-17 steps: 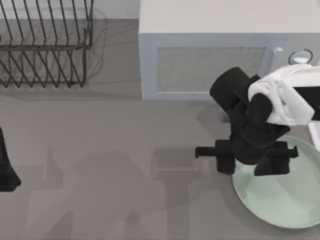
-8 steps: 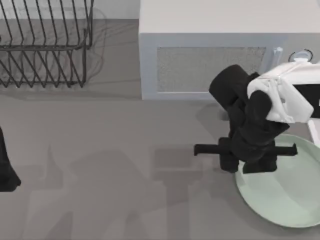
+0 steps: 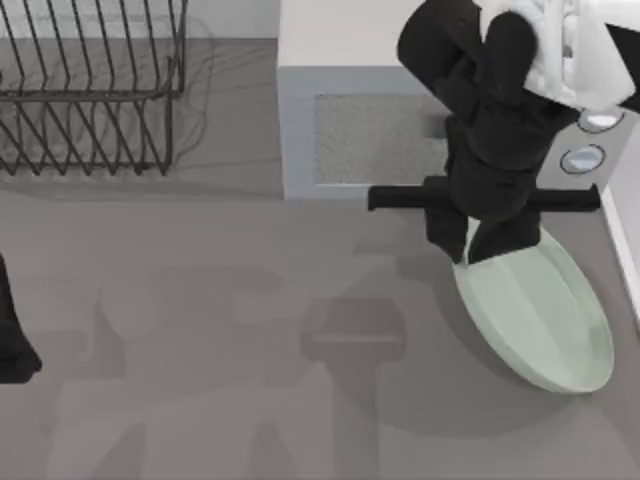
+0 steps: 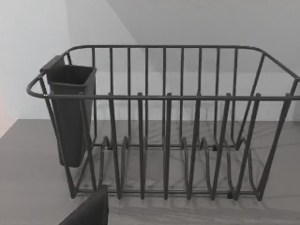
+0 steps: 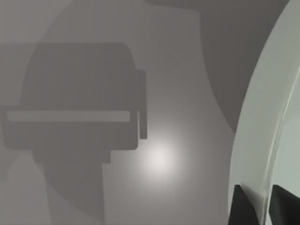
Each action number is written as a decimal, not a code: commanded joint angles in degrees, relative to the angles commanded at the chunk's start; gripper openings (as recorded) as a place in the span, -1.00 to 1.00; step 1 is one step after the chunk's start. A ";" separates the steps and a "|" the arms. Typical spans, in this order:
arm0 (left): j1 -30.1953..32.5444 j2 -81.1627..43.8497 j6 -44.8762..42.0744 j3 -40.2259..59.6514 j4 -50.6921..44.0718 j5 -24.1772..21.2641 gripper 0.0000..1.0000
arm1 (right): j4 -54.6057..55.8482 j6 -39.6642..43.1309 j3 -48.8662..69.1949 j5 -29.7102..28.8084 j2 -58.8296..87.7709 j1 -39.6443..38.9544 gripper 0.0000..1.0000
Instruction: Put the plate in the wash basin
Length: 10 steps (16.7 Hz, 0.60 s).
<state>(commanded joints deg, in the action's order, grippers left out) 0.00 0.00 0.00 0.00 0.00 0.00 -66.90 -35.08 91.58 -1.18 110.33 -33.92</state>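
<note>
The left arm is sitting parked at the worktop's [image 3: 200,300] left edge, well left of the microwave [image 3: 400,120]; I cannot tell how its claw stands. Its wrist camera is facing the black wire dish rack [image 4: 164,126], which is standing at the back left, left of the microwave.

The right claw [image 3: 470,250] is hanging in front of the microwave's right half, pointing down. Its two dark fingers [image 5: 243,206] are closing on the plate's [image 3: 535,315] rim, one on each face, as the right wrist view is showing. The pale green plate is tilting steeply, lifted off the worktop, in front of the microwave's right end, its upper edge in the claw. The wash basin's [image 3: 622,240] white rim is running just right of the plate.
</note>
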 joint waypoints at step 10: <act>0.00 0.00 0.00 0.00 0.00 0.00 1.00 | -31.65 0.89 30.87 0.01 -2.30 1.10 -1.00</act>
<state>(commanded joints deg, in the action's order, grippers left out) 0.00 0.00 0.00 0.00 0.00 0.00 -98.56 -34.19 122.45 -1.17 108.03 -32.82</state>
